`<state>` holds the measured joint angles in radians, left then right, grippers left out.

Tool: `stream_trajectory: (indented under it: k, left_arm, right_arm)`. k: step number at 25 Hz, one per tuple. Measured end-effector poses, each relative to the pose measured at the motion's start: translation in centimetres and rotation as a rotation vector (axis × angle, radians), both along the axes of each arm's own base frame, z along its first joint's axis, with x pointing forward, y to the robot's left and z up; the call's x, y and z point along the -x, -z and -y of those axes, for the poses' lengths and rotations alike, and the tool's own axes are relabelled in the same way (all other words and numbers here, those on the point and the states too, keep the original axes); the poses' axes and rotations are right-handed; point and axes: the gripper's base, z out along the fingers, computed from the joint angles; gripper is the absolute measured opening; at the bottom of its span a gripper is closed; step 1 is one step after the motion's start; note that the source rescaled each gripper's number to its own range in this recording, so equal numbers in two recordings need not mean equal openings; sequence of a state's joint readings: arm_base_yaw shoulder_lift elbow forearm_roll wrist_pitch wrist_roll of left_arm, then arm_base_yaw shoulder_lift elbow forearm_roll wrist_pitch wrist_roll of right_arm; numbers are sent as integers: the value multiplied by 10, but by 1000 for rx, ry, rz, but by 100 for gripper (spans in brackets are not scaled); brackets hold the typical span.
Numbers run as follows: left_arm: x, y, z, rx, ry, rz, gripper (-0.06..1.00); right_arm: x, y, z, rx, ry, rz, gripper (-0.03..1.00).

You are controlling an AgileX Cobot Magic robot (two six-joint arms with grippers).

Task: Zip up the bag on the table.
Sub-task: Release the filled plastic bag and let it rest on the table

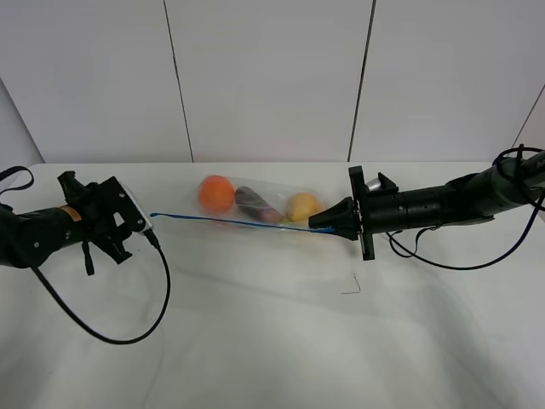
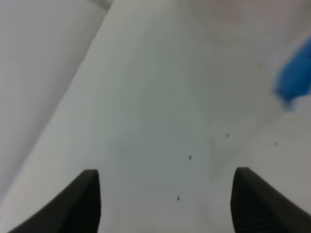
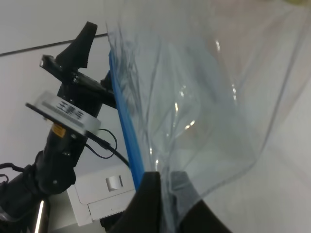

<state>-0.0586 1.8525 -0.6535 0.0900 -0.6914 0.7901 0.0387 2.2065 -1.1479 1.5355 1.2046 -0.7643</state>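
Zip bag held at one end: a clear plastic bag [image 1: 271,198] lies on the white table [image 1: 272,349] just above the centre of the high view. Its blue zipper strip [image 1: 230,222] runs along the bag's lower edge from left to right. Through the plastic show an orange fruit [image 1: 216,193] at the left end, a purple piece [image 1: 255,204] in the middle and a yellow piece [image 1: 302,206] at the right.

The right gripper [image 1: 318,224] reaches in from the right of the frame and is clamped on the bag at the right end of the strip. Its wrist camera shows its dark fingers [image 3: 148,194] pressed together, with crumpled clear film and the zipper strip [image 3: 127,141] rising from between them.

The left gripper [image 1: 134,215], at the left of the frame, has its fingers [image 2: 87,199] spread apart with nothing between them. The strip's left end lies just beside it. Its own camera catches that end only as a blue blur over the tabletop.

Whether the zipper is sealed cannot be told. A black cable [image 1: 145,319] loops across the table at lower left, and a small thin mark [image 1: 351,288] sits right of centre.
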Motion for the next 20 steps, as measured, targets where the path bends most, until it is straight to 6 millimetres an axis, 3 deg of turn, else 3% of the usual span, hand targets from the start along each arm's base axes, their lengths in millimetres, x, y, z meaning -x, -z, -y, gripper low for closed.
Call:
stream_trajectory:
  k: [11, 17, 20]
  left_arm:
    - [5, 7, -11, 853, -538, -115, 79]
    - [12, 20, -19, 828, -692, -377, 79]
    - [6, 9, -26, 774, -770, -532, 79]
  right_arm:
    - [0, 0, 0, 0, 0, 0, 0]
    - [0, 0, 0, 0, 0, 0, 0]
    - [0, 0, 0, 0, 0, 0, 0]
